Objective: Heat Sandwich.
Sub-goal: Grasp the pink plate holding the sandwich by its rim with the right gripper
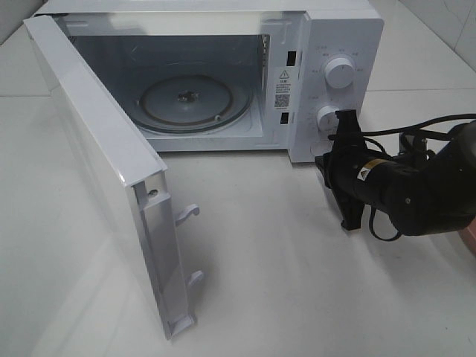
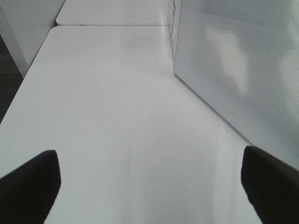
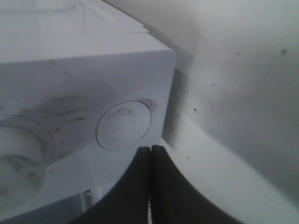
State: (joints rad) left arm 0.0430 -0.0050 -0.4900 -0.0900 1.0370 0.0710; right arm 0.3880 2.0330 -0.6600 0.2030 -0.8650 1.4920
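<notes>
Right claw [image 3: 150, 158], clenched on nothing, its closed tips just short of the round recessed white button [image 3: 124, 125] at the lower corner of the boxy white microwave oven [image 1: 327, 44]. Beyond it and to one side, the white hinged door [image 1: 89, 149] stands wide open; farther in, the clear glass turntable [image 1: 195, 104] lies bare. Left claw [image 2: 150, 184], released and spread, hangs over the white tabletop [image 2: 117, 116] beside that door. The sandwich appears in no view. Judged step: door open, loading next. That calls for fetching the sandwich and setting it on the turntable.

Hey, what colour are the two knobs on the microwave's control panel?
White, matching the body of the microwave; the exterior high view shows the knobs best.
</notes>
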